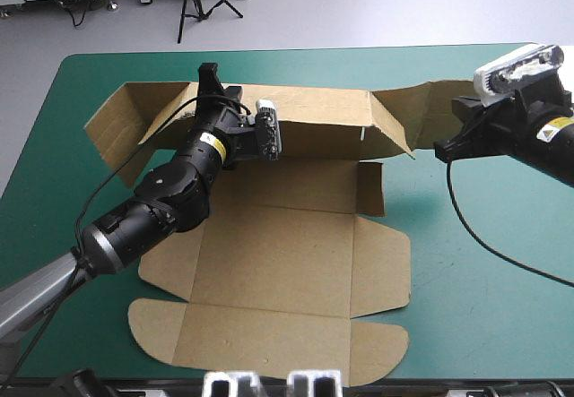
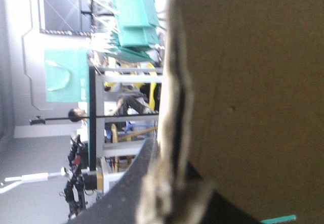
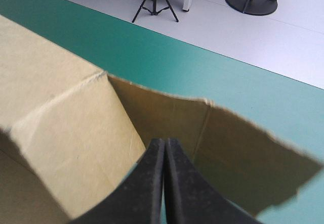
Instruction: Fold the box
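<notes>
The brown box lies as a cut sheet on the teal-green cover, its base and near flaps flat. Its long far wall stands raised, with side flaps angling out at both ends. My left gripper is at the top edge of that wall near its left end. In the left wrist view the board runs between the black fingers, which are shut on it. My right gripper hovers just right of the wall's right flap. Its fingers meet in a pointed arch, with the flap ahead.
Bare teal-green cover stretches to the right of the box as far as the table's right edge. A narrower strip of cover runs between the raised wall and the table's far edge.
</notes>
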You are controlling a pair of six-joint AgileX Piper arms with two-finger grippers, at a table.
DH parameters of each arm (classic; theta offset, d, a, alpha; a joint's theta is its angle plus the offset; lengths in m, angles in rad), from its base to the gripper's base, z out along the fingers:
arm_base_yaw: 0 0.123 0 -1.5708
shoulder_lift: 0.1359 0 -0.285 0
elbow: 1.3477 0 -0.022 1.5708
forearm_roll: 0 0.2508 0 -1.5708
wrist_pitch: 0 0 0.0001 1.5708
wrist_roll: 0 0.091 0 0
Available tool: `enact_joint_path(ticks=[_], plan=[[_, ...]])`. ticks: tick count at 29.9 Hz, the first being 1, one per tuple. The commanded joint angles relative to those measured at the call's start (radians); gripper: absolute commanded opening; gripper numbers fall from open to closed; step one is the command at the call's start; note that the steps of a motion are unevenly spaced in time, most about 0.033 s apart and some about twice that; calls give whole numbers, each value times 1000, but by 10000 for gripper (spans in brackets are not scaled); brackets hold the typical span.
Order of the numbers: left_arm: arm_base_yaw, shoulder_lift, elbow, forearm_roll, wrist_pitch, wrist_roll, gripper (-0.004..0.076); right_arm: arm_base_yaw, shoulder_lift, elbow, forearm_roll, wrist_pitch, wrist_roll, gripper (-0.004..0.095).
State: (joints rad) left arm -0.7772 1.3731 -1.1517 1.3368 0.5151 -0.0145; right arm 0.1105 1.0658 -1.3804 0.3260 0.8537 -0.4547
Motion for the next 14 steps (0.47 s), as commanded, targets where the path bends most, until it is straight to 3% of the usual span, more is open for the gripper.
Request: enact_joint_path(ticks=[1,8,14], plan=[[-5,-46,34,273,-60,-269,-8,1,38,-84,24,-57,30,-18],[5,-46,105,287,18,-318,-8,1,142,-206,10,7,3,-17],[5,-44,127,306,13,-319,-8,1,250,-265,21,32,-3,-18]])
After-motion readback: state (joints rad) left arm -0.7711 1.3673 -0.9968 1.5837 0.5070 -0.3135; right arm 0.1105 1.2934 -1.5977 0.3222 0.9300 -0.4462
